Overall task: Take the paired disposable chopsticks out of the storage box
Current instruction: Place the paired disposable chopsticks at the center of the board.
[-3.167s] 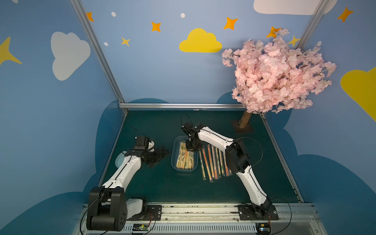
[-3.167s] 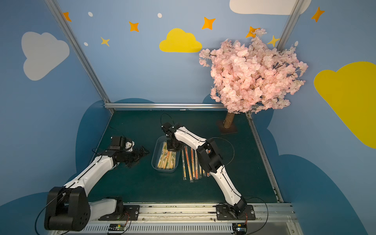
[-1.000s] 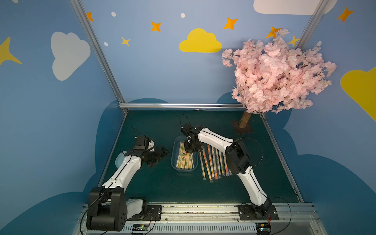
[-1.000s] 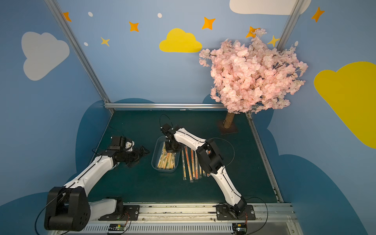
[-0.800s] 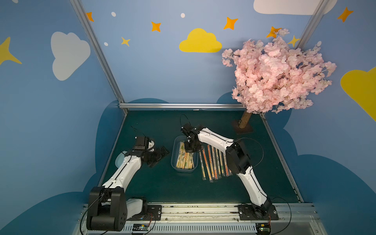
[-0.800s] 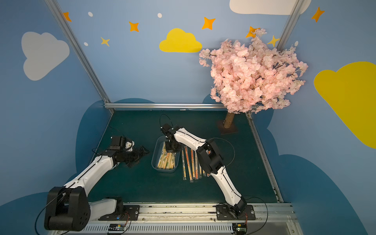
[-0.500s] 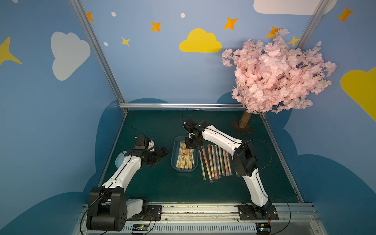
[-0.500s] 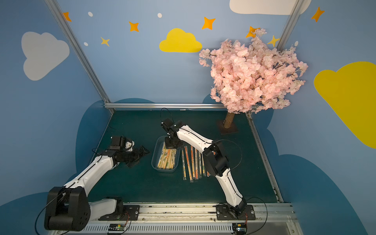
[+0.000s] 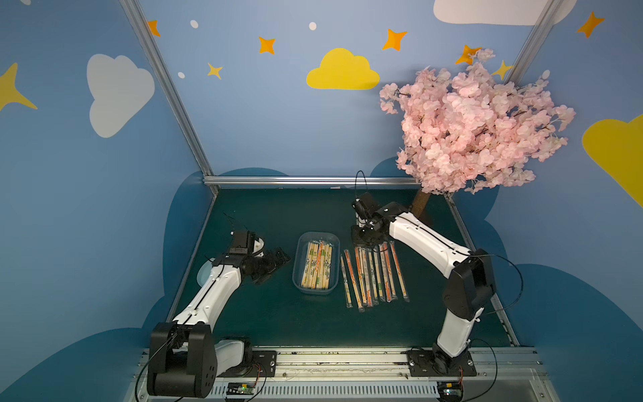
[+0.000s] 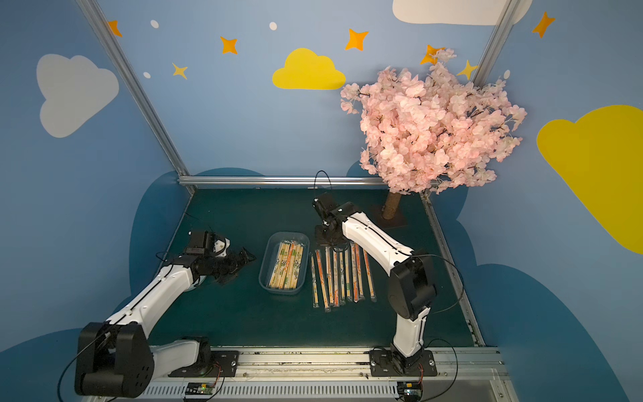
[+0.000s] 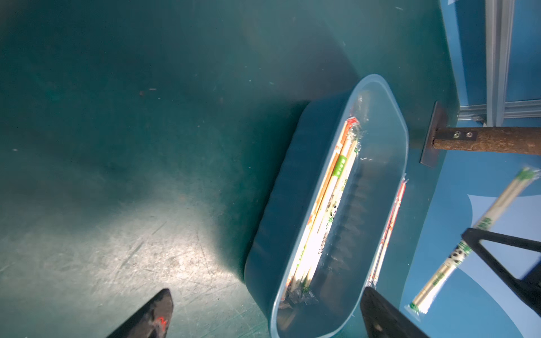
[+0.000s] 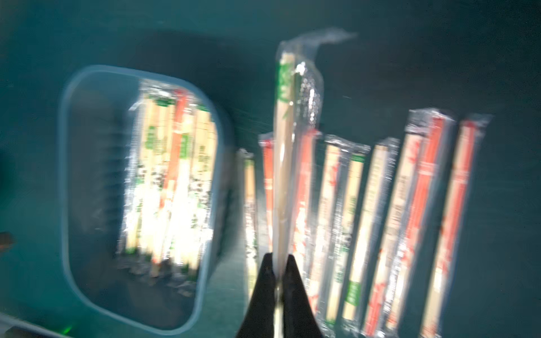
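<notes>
Right wrist view gives you the relation that matters. On the green table (image 9: 313,330) the storage box (image 9: 316,291) stands between the two arms, and a bundle of paired disposable chopsticks (image 9: 316,266) lies inside it, lengthwise to the box. Just beside the box, on the right arm's side, a row of sleeved pairs (image 9: 374,275) lies on the table, all nearly parallel to the box's long side.

The right gripper (image 12: 277,281) is closed on a green-printed pair (image 12: 284,146) near its middle. This pair points along the same direction as the row, and it hangs above the row's pairs nearest to the box. In the left wrist view it (image 11: 474,234) is clear of the table and tilted.

The left gripper (image 10: 240,262) is wide open and empty, on the other side of the box, a little apart from it.

I think you should lower the held pair parallel to the row, and the right arm is the nearer one.
</notes>
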Controlling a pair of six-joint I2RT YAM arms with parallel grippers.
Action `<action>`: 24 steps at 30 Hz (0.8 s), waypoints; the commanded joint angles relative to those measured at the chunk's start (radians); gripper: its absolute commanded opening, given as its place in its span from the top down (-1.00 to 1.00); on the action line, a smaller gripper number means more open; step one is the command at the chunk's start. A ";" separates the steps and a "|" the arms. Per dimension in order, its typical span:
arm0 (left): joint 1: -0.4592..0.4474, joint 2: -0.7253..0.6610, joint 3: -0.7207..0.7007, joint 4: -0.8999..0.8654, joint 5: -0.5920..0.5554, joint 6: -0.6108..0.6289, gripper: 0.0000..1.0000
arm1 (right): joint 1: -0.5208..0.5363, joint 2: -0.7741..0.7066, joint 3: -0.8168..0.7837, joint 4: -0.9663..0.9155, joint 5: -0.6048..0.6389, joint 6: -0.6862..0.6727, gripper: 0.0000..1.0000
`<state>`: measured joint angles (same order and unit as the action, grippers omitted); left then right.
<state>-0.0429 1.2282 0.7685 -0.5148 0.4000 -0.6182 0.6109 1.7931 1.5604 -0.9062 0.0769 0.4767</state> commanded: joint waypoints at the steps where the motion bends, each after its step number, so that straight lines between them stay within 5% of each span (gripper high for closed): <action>1: -0.013 -0.024 0.037 -0.048 -0.002 0.021 -1.00 | -0.091 -0.075 -0.132 0.047 0.082 -0.098 1.00; 9: -0.053 -0.028 0.070 -0.071 -0.025 0.006 -1.00 | -0.261 -0.063 -0.286 0.092 0.124 -0.180 1.00; 22: -0.082 -0.025 0.077 -0.071 -0.038 -0.008 -1.00 | -0.298 0.072 -0.304 0.058 0.265 -0.202 0.99; 24: -0.086 -0.023 0.078 -0.070 -0.042 -0.007 -1.00 | -0.296 0.092 -0.296 0.059 0.257 -0.201 0.85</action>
<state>-0.1234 1.2144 0.8230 -0.5713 0.3660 -0.6220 0.3187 1.8595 1.2617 -0.8368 0.3141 0.2802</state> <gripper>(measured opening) 0.999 0.065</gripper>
